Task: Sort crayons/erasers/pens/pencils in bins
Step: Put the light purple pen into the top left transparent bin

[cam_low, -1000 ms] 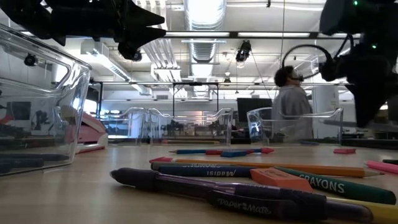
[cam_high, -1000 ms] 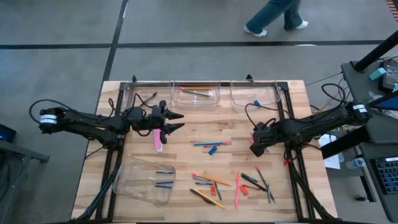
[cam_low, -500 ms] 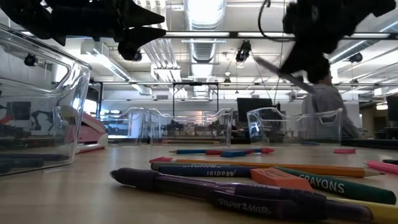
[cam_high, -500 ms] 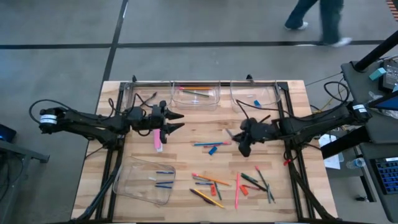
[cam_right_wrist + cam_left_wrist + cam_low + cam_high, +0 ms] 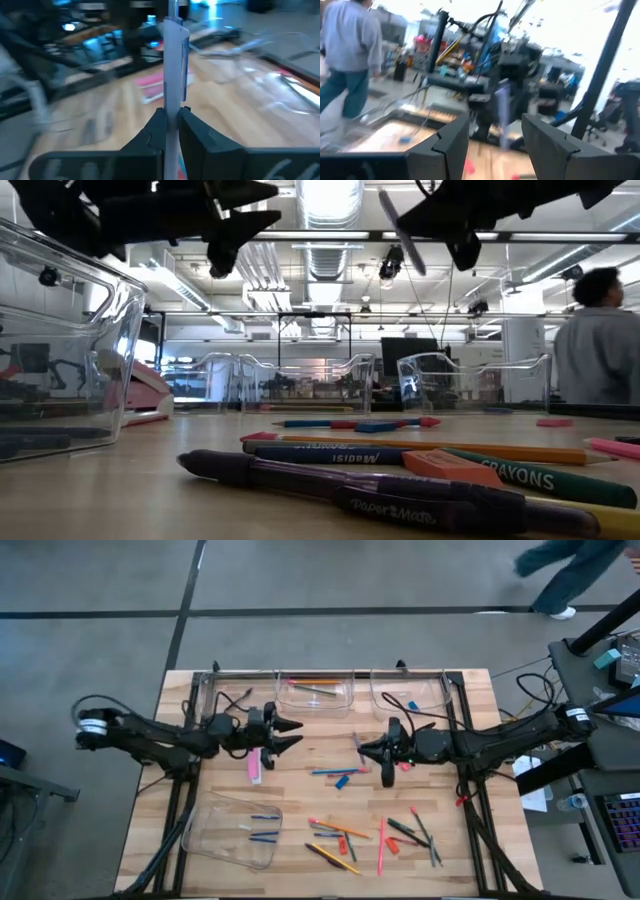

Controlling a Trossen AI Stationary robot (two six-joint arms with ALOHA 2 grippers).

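What changed: the right gripper (image 5: 366, 752) has moved in from the right side of the table (image 5: 470, 840) toward the middle. It now reaches out flat, up in the air. The left gripper (image 5: 292, 734) has slid a little toward the middle too. The person (image 5: 560, 570) on the floor has walked off to the far right.

Right gripper: its fingers (image 5: 150, 135) are squeezed tight on a grey pen (image 5: 172, 65). The pen sticks out past the fingertips.

Pen in the air: in the high view the pen (image 5: 360, 747) is a thin grey stick at the tip of the right gripper, above the wood, near a blue and red stick (image 5: 335, 771) and a small blue eraser (image 5: 342, 781).

Left gripper: its two fingers (image 5: 445, 145) are spread apart and hold nothing. It hangs in the air near a pink thing (image 5: 254, 766) that lies on the table.

Between the grippers: the two grippers point at each other and are apart.

Back bins: three clear bins sit along the far edge. The middle bin (image 5: 316, 692) has long thin sticks in it. The right bin (image 5: 412, 692) has a tiny blue block in it.

Front bin: a clear bin (image 5: 232, 830) sits at the front left with short blue sticks in it.

Loose pile: pens, pencils and crayons (image 5: 365, 835) lie on the wood at the front right, well away from both grippers.
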